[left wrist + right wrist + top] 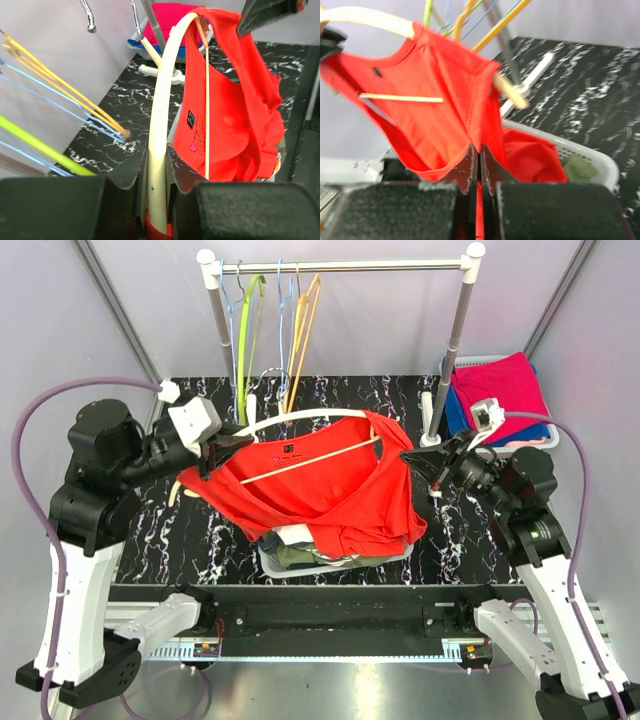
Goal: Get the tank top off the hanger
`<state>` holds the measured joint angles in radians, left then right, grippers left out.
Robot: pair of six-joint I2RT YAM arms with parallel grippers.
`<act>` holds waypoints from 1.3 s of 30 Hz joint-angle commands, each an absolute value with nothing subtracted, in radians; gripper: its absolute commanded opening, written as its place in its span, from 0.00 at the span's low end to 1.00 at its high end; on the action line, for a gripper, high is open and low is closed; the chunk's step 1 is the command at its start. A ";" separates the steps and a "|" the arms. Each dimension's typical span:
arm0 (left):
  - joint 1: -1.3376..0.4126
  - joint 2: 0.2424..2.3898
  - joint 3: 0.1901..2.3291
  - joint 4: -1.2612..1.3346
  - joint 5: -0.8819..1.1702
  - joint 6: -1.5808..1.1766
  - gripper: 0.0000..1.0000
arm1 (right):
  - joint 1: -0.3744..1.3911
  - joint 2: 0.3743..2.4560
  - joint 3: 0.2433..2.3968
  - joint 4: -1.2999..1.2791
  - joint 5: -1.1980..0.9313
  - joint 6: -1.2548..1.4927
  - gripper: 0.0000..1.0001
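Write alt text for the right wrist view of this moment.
The right gripper is shut on a fold of the red tank top, which hangs on a cream hanger. Behind them are a white basket and a black marbled table.

Red tank top (320, 495) draped over a cream hanger (300, 416) held in the air

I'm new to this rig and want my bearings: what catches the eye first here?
A bright red tank top hangs mid-table on a cream hanger above a white basket. The left hand is clamped on the hanger's arm; the right hand is shut on the top's edge. Behind, coloured hangers dangle from a rail.
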<state>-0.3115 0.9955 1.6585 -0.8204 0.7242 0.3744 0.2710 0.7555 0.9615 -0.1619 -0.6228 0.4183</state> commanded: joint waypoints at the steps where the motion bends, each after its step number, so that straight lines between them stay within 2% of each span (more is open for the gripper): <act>1: -0.304 0.930 1.643 -0.808 0.676 0.490 0.00 | 0.276 0.719 1.011 -0.253 -0.402 0.385 0.00; 5: -0.304 0.905 1.648 -0.908 0.713 0.581 0.00 | 0.276 0.755 1.032 -0.272 -0.313 0.403 0.00; 11: -0.304 0.871 1.649 -1.002 0.794 0.650 0.00 | 0.276 0.811 1.069 -0.278 -0.288 0.423 0.00; 17: -0.304 0.856 1.681 -0.980 0.781 0.606 0.00 | 0.276 0.839 1.045 -0.281 -0.353 0.413 0.00; 23: -0.304 0.867 1.719 -0.853 0.756 0.491 0.00 | 0.278 0.828 0.954 -0.259 -0.511 0.367 0.02; 27: -0.302 0.913 1.758 -0.813 0.795 0.407 0.00 | 0.276 0.845 0.971 -0.311 -0.644 0.302 0.23; 29: -0.302 0.926 1.778 -0.799 0.810 0.387 0.00 | 0.276 0.841 1.006 -0.380 -0.638 0.243 0.49; 31: -0.299 0.936 1.779 -0.796 0.819 0.377 0.00 | 0.278 0.806 1.041 -0.431 -0.580 0.212 0.64; 35: -0.291 0.914 1.715 -0.802 0.804 0.408 0.00 | 0.276 0.727 1.117 -0.505 -0.505 0.114 0.78; 38: -0.288 0.902 1.669 -0.807 0.789 0.436 0.00 | 0.278 0.703 1.208 -0.612 -0.605 0.022 0.92; 39: -0.288 0.902 1.661 -0.805 0.788 0.445 0.00 | 0.276 0.704 1.233 -0.642 -0.617 0.009 0.92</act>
